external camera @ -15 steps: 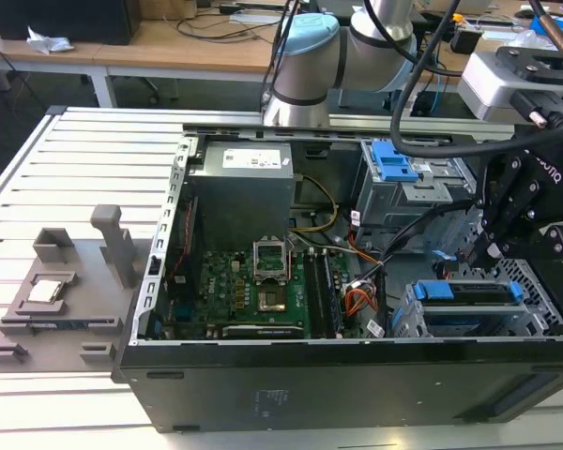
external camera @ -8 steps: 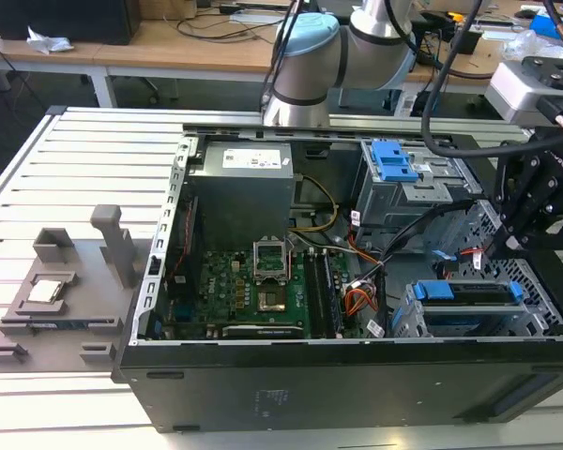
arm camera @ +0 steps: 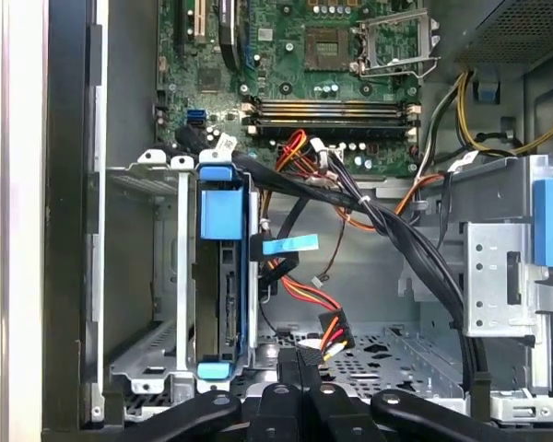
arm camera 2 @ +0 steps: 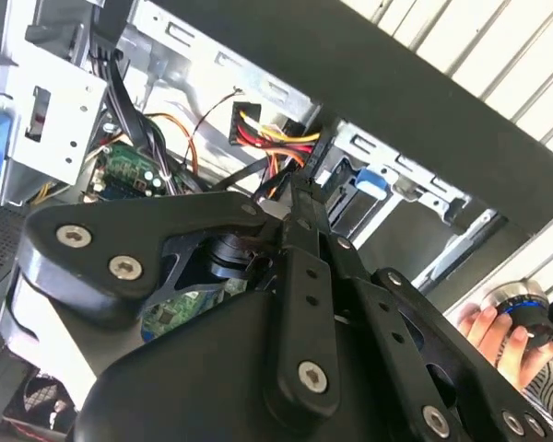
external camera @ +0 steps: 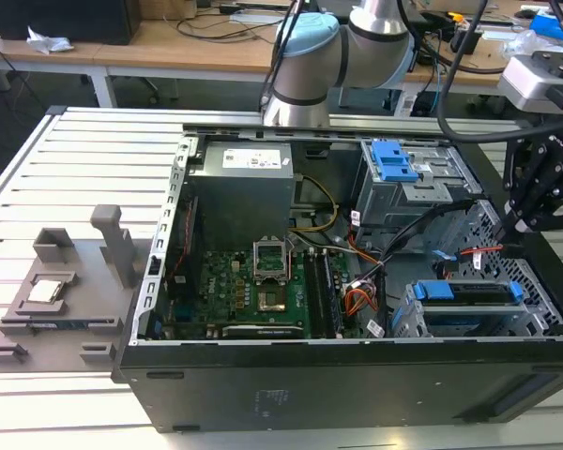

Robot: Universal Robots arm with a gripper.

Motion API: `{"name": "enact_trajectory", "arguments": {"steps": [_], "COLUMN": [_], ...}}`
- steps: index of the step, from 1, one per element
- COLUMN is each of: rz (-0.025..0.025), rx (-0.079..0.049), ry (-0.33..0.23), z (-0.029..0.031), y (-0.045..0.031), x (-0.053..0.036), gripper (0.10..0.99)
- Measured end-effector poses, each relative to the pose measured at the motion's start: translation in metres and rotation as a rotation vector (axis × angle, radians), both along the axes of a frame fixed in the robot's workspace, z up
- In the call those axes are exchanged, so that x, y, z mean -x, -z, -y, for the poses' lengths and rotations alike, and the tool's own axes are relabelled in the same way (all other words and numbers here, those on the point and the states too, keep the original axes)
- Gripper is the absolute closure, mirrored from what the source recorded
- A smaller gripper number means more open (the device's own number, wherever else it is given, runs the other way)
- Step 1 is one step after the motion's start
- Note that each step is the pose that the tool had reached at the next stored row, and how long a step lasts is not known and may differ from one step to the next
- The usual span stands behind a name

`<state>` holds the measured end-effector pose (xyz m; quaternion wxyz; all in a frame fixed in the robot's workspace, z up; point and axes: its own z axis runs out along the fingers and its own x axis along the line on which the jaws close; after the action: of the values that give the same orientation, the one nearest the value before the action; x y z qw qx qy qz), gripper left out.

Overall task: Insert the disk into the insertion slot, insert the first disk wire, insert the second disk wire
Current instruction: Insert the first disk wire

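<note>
The disk (arm camera: 223, 285) sits on edge in its blue carrier inside the insertion slot (arm camera: 143, 350), a silver perforated cage. The exterior view shows the disk (external camera: 469, 295) in that cage (external camera: 544, 295) at the case's right end. My gripper (arm camera: 300, 357) hangs just beside the disk and is shut on nothing, near the black plug of a disk wire (arm camera: 330, 330) with red, yellow and black leads. In the second wrist view the plug of the same wire (arm camera 2: 272, 138) lies free beyond the gripper's tips. A second black wire with a blue tab (arm camera: 290, 245) reaches the disk's edge; I cannot tell whether it is seated.
Thick black cable bundles (arm camera: 396, 239) cross from the motherboard (arm camera: 332, 55) past the grey bay with its blue latch (external camera: 394, 159). A person's hand (arm camera 2: 493, 333) holds a knobbed object outside the case wall. A grey fixture (external camera: 66, 291) lies on the slatted table.
</note>
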<state>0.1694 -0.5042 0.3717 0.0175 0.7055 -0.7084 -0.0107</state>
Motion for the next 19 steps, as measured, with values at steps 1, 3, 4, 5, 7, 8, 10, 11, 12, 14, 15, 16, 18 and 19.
{"name": "enact_trajectory", "arguments": {"steps": [1,3,4,5,7,8,10,11,12,14,15,16,18,19], "rz": [0.0,0.0,0.0,0.0,0.0,-0.0001,-0.0002,-0.0002,-0.0001,0.0004,0.0001,-0.0002,-0.0013,-0.0017], "rx": [0.001,0.003,0.003,0.004,0.005,0.006,0.02,0.025,0.028,0.036,0.044,0.052,0.074,0.084], "ry": [-0.001,-0.001,-0.001,-0.001,-0.001,-0.001,-0.013,-0.029,-0.055,-0.099,-0.106,-0.109,-0.114,-0.119], "z": [-0.0001,0.0,0.0,0.0,0.0,0.0,-0.0001,0.0,0.0,-0.0001,-0.0021,-0.0044,-0.0073,-0.0077], "y": [0.0,0.0,0.0001,0.0001,0.0001,0.0001,0.0009,0.0014,0.002,0.0034,0.0055,0.008,0.012,0.014], "x": [-0.0006,-0.0006,-0.0006,-0.0006,-0.0005,-0.0005,-0.0006,-0.0006,-0.0006,-0.0006,-0.0008,-0.0022,-0.0062,-0.0084], "gripper": [0.98,0.98,0.98,0.973,0.792,0.792,0.725,0.725,0.725,0.725,0.725,0.725,0.725,0.725]}}
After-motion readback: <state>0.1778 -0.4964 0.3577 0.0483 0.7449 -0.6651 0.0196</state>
